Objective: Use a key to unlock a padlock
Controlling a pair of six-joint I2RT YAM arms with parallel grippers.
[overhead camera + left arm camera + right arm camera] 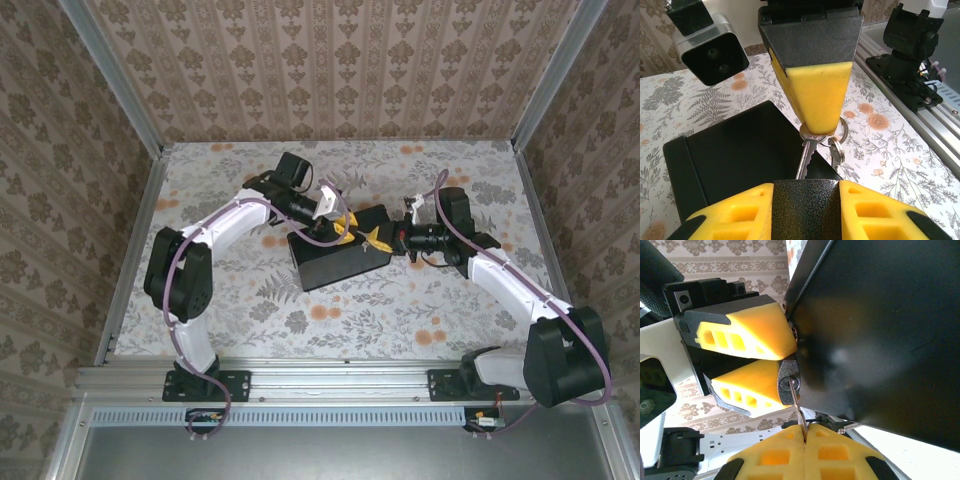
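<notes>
The work is at the insertion step: the key and the padlock are each in a grip and have been brought together over the black box near the middle of the floral table. In the right wrist view the key's blade runs straight up from the right gripper to the keyhole face of the padlock. In the left wrist view the toothed blade disappears at the top edge of the dark, textured padlock body, so it looks at least partly seated. How deep it sits cannot be told. The shackle is hidden, so nothing shows the lock released. By my reading, what is left is pushing fully home, turning, and freeing the shackle. The left gripper is partly spread, its 2 yellow pads clamping the padlock from either side above the box. The right gripper's 2 pads are pressed together, pinching the key by its head, with a key ring and a 2nd key hanging loose beside it.
</notes>
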